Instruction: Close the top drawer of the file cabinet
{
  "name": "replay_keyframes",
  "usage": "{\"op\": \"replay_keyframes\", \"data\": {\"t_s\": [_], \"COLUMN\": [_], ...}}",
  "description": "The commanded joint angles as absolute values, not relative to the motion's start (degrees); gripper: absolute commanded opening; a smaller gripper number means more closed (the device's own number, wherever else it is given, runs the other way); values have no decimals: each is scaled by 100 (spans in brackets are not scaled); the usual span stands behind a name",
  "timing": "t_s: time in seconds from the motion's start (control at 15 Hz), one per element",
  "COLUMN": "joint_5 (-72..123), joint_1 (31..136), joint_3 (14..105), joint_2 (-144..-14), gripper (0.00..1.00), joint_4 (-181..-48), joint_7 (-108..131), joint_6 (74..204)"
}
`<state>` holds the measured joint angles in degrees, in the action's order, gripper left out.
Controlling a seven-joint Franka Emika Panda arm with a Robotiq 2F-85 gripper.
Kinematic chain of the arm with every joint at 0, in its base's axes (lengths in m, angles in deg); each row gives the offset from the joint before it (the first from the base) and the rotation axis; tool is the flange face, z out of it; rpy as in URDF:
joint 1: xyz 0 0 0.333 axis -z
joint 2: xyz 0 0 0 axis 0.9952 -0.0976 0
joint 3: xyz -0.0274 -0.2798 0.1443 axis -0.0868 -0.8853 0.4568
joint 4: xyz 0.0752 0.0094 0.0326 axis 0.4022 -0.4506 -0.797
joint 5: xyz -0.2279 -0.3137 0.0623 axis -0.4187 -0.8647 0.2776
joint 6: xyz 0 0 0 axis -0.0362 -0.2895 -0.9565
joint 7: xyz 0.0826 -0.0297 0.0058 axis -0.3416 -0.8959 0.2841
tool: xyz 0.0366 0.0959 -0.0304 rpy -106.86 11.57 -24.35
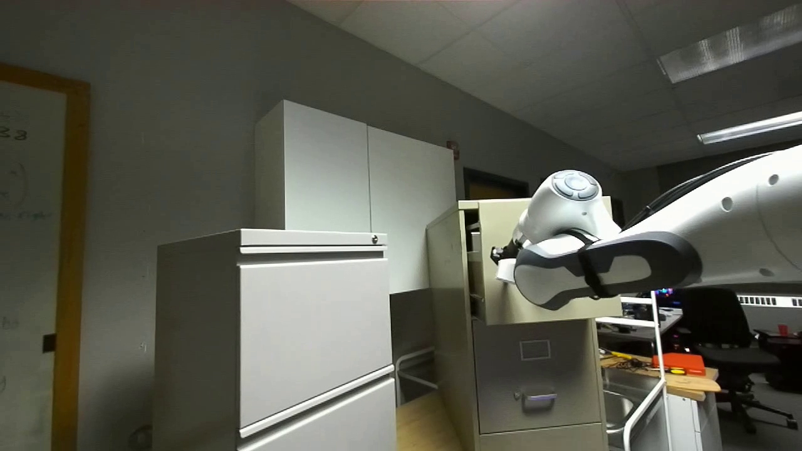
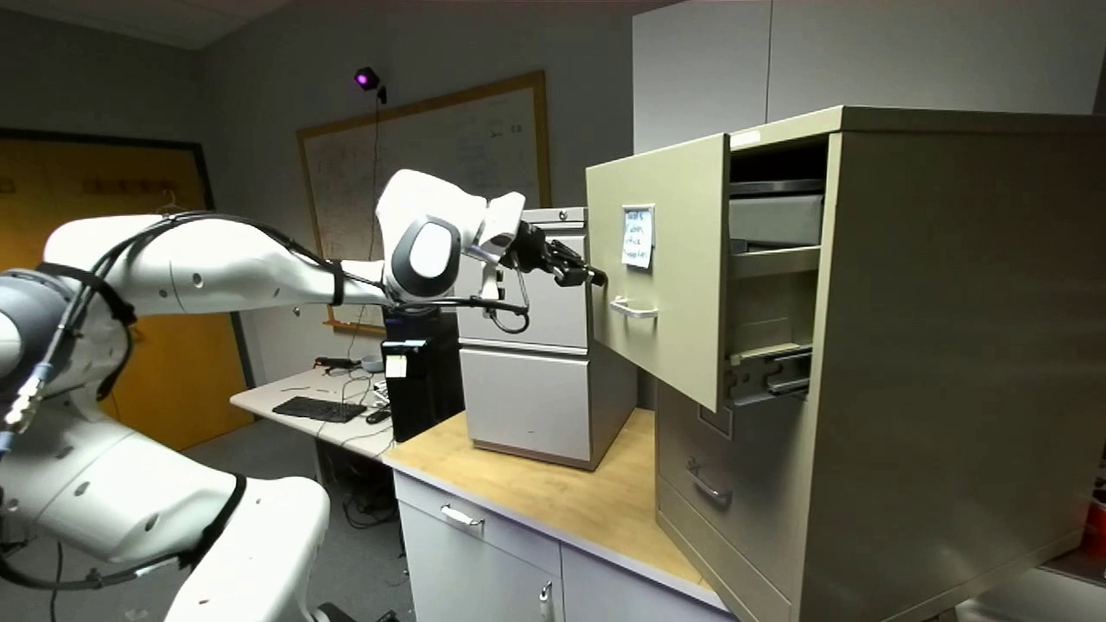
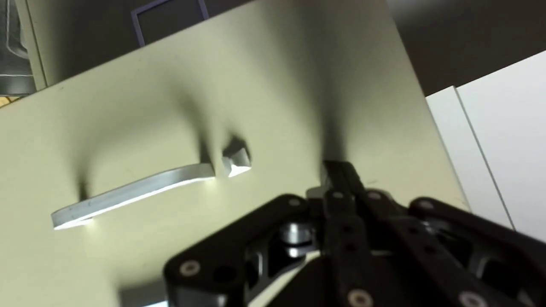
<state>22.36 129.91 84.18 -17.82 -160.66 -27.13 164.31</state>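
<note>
The beige file cabinet also shows in an exterior view. Its top drawer is pulled partly out, with boxes or trays inside; its front also shows in an exterior view and fills much of the wrist view. The drawer handle and a small lock are on the front; the handle also shows in the wrist view. My gripper is shut and empty, its tips at the drawer front beside the lock, toward the front's side edge. The tips look to touch or nearly touch it.
A pale grey lateral cabinet stands beside the file cabinet on a wooden counter. A white two-door cupboard is behind. A lower drawer with a handle is closed below. A desk is farther back.
</note>
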Motion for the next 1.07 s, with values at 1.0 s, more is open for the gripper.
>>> {"op": "replay_keyframes", "data": {"t_s": [1.0], "joint_5": [785], "joint_1": [14186], "joint_3": [9626], "joint_2": [-4803], "gripper": [0], "joint_4": [-12372], "joint_7": [-4079], "joint_6": [14145]}}
